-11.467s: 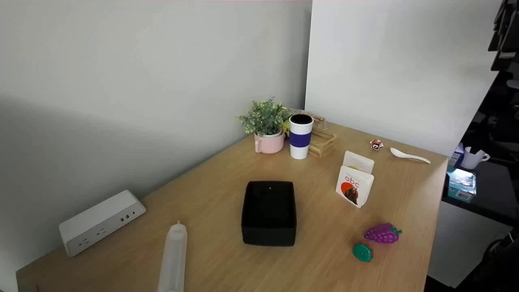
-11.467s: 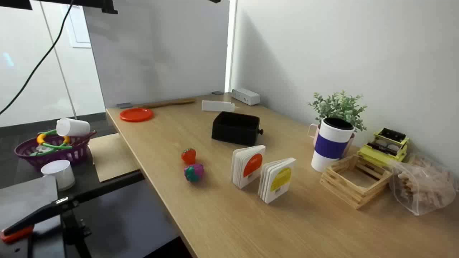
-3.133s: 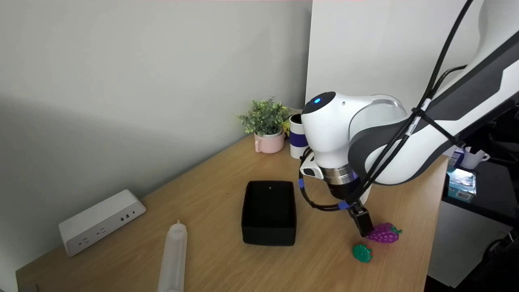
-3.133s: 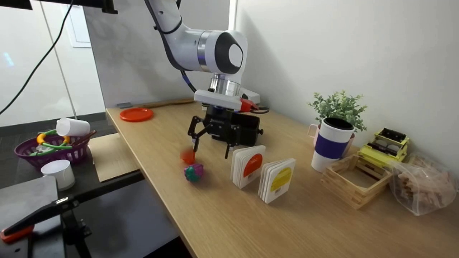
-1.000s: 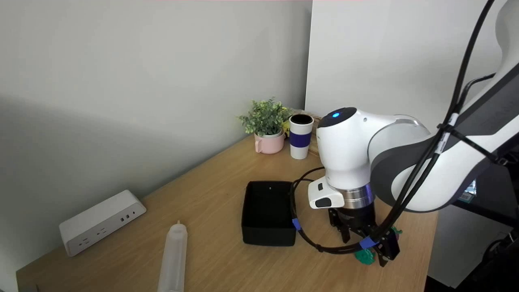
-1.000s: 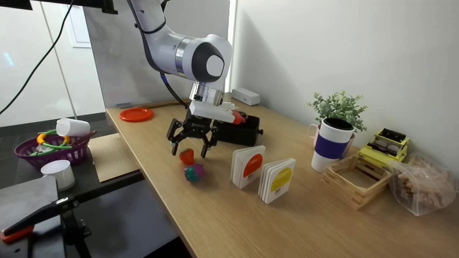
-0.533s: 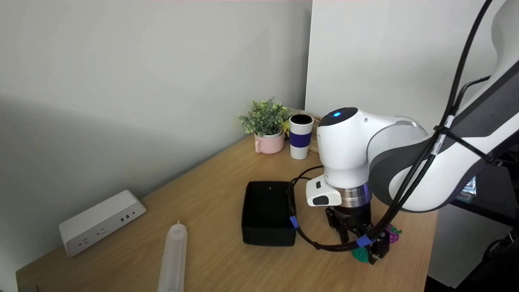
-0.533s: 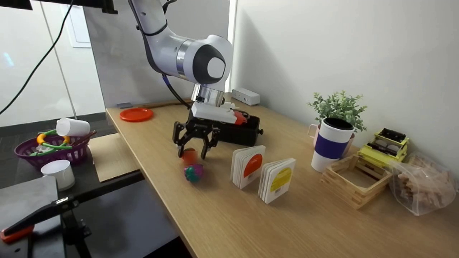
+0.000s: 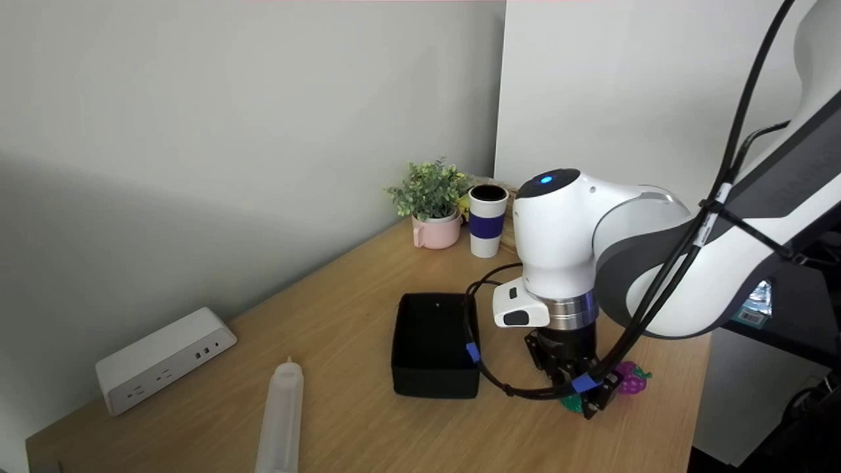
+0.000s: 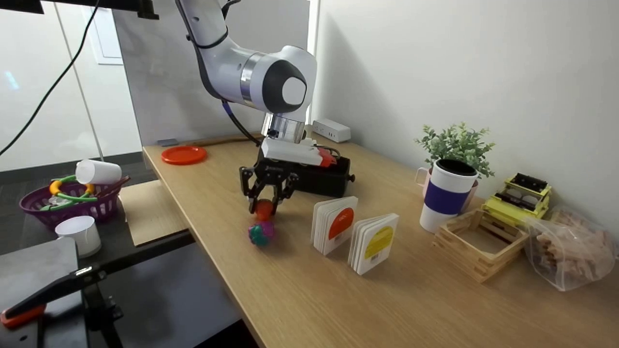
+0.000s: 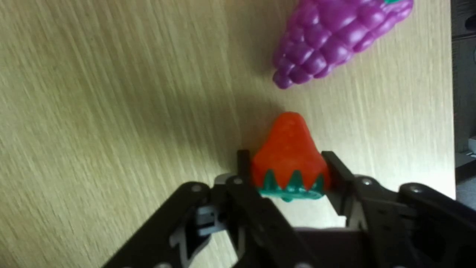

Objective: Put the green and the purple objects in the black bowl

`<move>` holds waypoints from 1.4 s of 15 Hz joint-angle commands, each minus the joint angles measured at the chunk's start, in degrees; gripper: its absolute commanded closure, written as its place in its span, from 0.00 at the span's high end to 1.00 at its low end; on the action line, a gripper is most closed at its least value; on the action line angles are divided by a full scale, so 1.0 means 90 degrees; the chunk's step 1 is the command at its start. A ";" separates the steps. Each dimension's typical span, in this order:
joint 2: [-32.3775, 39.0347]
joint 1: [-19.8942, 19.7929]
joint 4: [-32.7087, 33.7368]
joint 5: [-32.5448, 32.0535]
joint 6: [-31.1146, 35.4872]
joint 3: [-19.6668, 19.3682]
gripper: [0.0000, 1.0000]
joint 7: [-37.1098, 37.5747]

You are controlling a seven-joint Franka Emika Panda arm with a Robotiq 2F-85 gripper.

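End effector (image 11: 288, 169) grips toy strawberry (image 11: 290, 154) crosswise, right of black bin (image 9: 435, 383) in an exterior view, so carry likely goes left.

Both exterior views stand back and look down at a slant from roughly opposite ends of the surface (image 9: 355, 420), sharing the black bowl (image 9: 435, 384), the arm (image 10: 271, 77) and the purple grapes (image 9: 633, 381). In an exterior view the wall (image 9: 230, 144) runs along the left, with the white power box (image 9: 164, 358) nearer than the potted plant (image 9: 430, 226); in an exterior view it runs along the right, with the wooden crate (image 10: 464, 256) near and the red plate (image 10: 184, 154) far. The wrist view peers steeply down from close by, with the fingers (image 11: 337, 176) in its lower half (the purple grapes, near its top, belong to all three views).
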 commanded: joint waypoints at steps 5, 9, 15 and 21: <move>-0.0302 0.0194 -0.0227 -0.0197 0.0012 -0.0074 0.24 0.0633; -0.0722 0.0369 -0.0444 -0.0440 0.0015 -0.0127 0.24 0.1199; -0.1617 0.0553 -0.0820 -0.0933 -0.0057 -0.0154 0.24 0.2115; -0.1698 0.0464 -0.0730 -0.0835 -0.0082 -0.0047 0.49 0.2076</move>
